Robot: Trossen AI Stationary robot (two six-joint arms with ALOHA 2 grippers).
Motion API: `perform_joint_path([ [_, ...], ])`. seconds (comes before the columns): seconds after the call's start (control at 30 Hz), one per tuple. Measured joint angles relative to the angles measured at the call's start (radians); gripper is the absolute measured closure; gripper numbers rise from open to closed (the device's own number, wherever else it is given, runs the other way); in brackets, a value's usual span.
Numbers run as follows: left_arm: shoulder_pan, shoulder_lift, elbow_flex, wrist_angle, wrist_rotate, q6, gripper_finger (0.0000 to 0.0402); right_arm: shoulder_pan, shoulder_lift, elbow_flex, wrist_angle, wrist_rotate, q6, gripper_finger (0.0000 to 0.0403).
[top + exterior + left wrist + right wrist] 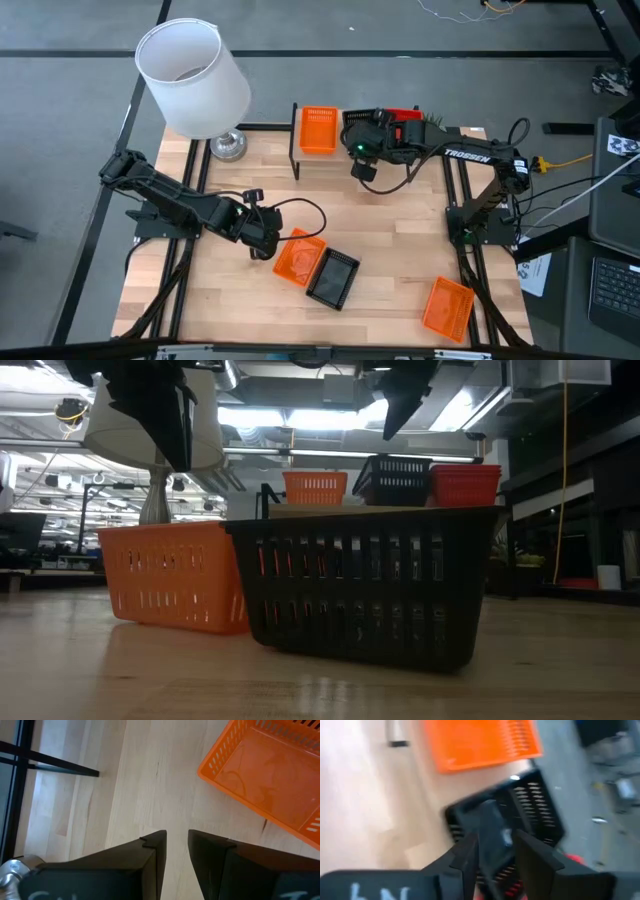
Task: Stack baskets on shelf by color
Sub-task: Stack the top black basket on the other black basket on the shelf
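On the shelf at the table's far edge, an orange basket, a black basket and a red basket stand side by side, the black one tilted. My right gripper is open and hangs just above the black basket, its fingers over the basket's near wall. Three more baskets rest on the tabletop: an orange basket, a black basket beside it, and an orange basket near right. My left gripper is open over bare wood, just left of the first orange basket.
A lamp with a white shade and a metal base stands at the far left corner. Black frame bars run along the table's left and right sides. Bare wood lies between the shelf and the loose baskets.
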Motion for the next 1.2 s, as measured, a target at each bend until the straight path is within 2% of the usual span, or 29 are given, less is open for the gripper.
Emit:
perform_joint_path([
  [0.17, 0.0, 0.0, 0.0, 0.0, 0.0, -0.004, 0.0329, 0.017, 0.0, 0.0, -0.101, -0.246, 0.05, 0.028],
  [0.23, 0.0, 0.0, 0.0, 0.0, 0.0, -0.005, 0.0329, 0.014, 0.003, 0.0, -0.164, -0.286, 0.083, 0.028],
  [0.43, 0.0, 0.0, 0.0, 0.001, 0.0, -0.005, 0.0329, 0.006, 0.018, 0.0, -0.137, -0.241, 0.056, 0.028],
  [0.73, 0.0, 0.0, 0.0, 0.006, 0.0, -0.005, 0.0329, -0.035, 0.112, -0.001, -0.072, -0.193, 0.002, 0.0279],
  [1.2, 0.0, 0.0, 0.0, 0.009, 0.0, -0.005, 0.0329, -0.057, 0.111, -0.001, 0.067, -0.17, -0.098, 0.0279],
])
